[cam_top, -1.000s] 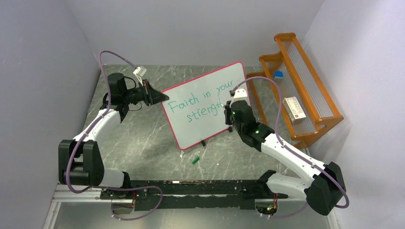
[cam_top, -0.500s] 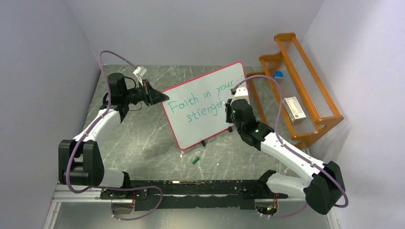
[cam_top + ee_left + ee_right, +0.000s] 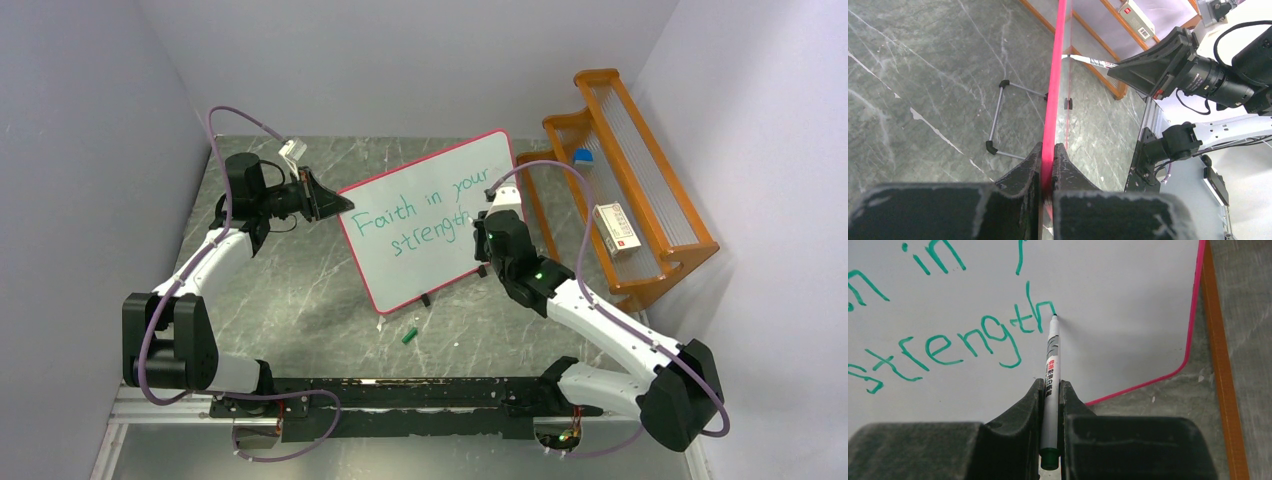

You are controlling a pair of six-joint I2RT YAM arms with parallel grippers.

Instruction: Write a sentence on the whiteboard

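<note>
While our left gripper (image 3: 1047, 165) clamps the pink edge of the whiteboard (image 3: 420, 275) standing mid-table and our right gripper (image 3: 1049, 390) pinches the marker (image 3: 1052, 355), tip at the last h of the sentence (image 3: 420, 222), we judge the writing almost done, so next we should lift off cleanly.

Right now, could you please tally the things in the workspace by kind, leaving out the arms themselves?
Whiteboard: 1
Marker: 1
Small green piece: 1
Orange rack: 1
White box: 1
Small blue item: 1
Total: 6
</note>
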